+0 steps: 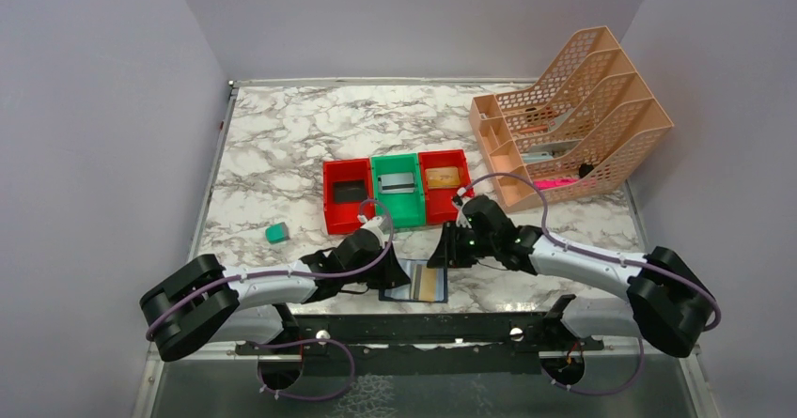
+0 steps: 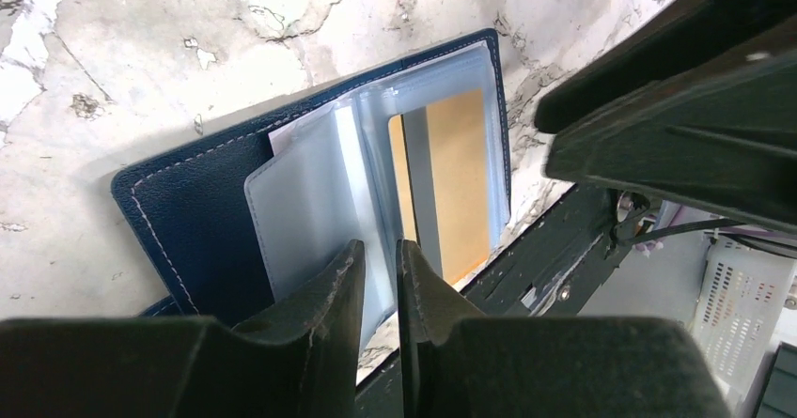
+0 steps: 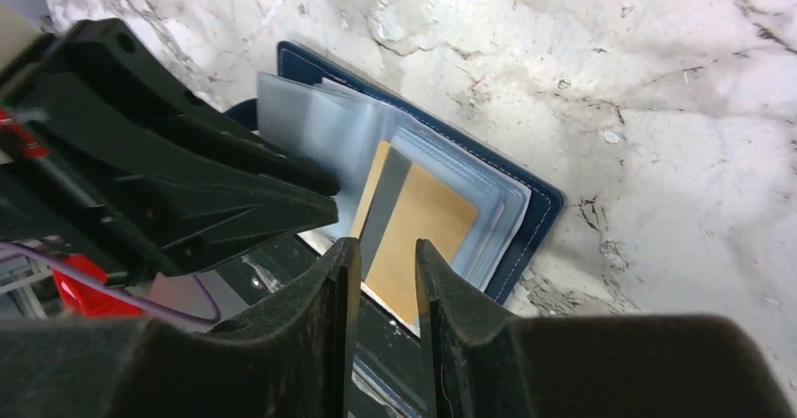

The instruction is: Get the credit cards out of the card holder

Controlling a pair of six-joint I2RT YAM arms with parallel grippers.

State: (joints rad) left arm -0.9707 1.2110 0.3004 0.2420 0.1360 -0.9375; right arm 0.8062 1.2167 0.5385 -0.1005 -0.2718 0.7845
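The navy card holder (image 1: pixel 402 292) lies open at the table's near edge, its pale clear sleeves fanned out (image 2: pixel 310 193). A gold credit card (image 1: pixel 433 286) with a grey stripe lies on the right-hand sleeves. My left gripper (image 2: pixel 381 249) hangs just above the sleeves, its jaws a narrow gap apart with nothing between them. My right gripper (image 3: pixel 385 247) stands open over the card's far end, holding nothing. In the top view the left gripper (image 1: pixel 395 272) and the right gripper (image 1: pixel 444 251) flank the holder (image 3: pixel 540 202).
Behind the holder stand a red bin (image 1: pixel 348 193) with a black card, a green bin (image 1: pixel 395 188) with a silver card and a red bin (image 1: pixel 444 178) with a gold card. A teal block (image 1: pixel 276 233) lies to the left. An orange file rack (image 1: pixel 564 127) stands at the back right.
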